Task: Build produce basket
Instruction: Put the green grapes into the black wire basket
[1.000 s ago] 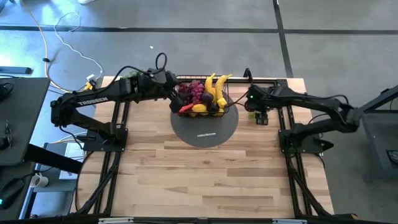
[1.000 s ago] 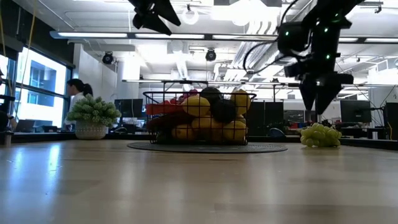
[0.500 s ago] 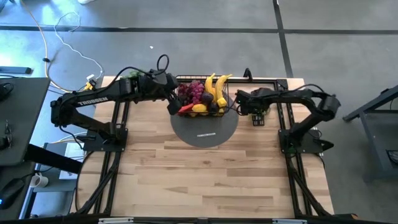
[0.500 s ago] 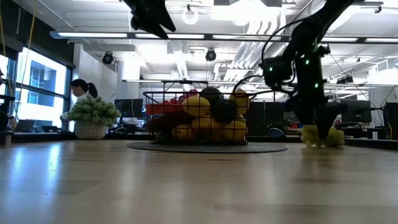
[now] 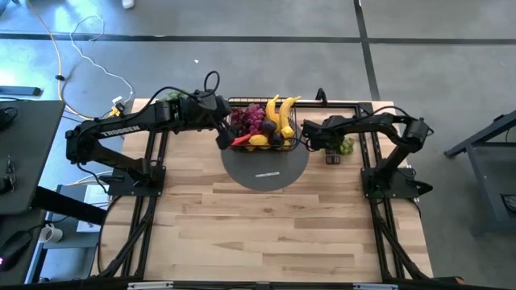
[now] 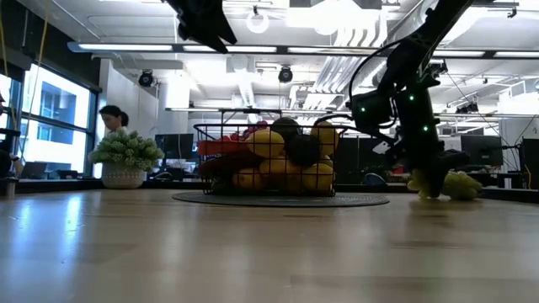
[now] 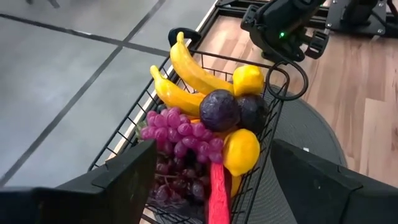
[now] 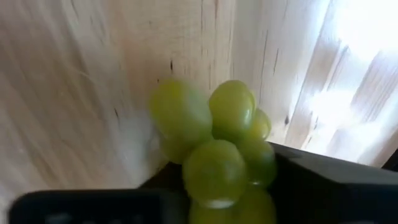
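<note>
The black wire basket [image 5: 295,122] stands on a grey round disc [image 5: 266,171] at the table's far middle. It holds produce: bananas [image 7: 186,68], lemons, dark plums, purple grapes and a red chilli. My left gripper [image 7: 227,186] hangs open above the basket's left end [image 5: 222,133]. To the right of the disc my right gripper [image 5: 326,147] points steeply down at the table. It is closing on a bunch of green grapes [image 8: 217,143], which also shows in the low view [image 6: 459,183]. My right gripper has the bunch of green grapes between its two fingers, at the end of the bunch nearest the wrist [image 8: 249,180]. The fingers come from above, slanting down. The bunch [image 5: 346,146] lies on the table, and most of it sticks out past the fingers.
A pale-green leafy bunch in a white pot [image 6: 125,160] stands at the table's far left. Bare wood lies between the disc and the near edge [image 5: 266,234]. A person [image 6: 109,118] shows in the room behind.
My right gripper has come down to the table and tipped steeper, straddling the green grapes and then starting to shut on them. The bunch now shows beside it toward the table's right edge. The basket and its produce have kept still.
</note>
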Available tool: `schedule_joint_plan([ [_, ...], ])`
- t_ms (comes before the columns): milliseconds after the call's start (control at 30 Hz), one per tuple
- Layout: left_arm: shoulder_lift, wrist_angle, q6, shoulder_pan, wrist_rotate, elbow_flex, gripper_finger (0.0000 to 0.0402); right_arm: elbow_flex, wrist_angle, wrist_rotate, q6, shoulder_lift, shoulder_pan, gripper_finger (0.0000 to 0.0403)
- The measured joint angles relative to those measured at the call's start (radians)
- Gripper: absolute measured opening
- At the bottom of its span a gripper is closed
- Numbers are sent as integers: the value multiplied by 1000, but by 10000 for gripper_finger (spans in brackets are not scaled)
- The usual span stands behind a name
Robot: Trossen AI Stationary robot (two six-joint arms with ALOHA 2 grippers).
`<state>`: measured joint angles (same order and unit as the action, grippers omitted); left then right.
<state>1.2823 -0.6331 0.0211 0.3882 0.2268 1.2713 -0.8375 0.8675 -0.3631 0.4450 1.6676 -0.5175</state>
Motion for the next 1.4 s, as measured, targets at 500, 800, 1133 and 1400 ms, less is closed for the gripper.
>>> schedule_joint_plan([
  [500,0,0,36,1,47,0,303,-80,236,110,-265,-87,28,31],
  [800,0,0,36,3,62,0,303,-179,330,146,-487,-224,98,25],
  [1133,0,0,36,5,97,0,303,-361,352,153,-658,-317,159,21],
  [1400,0,0,36,4,91,0,303,-493,265,151,-673,-321,183,18],
])
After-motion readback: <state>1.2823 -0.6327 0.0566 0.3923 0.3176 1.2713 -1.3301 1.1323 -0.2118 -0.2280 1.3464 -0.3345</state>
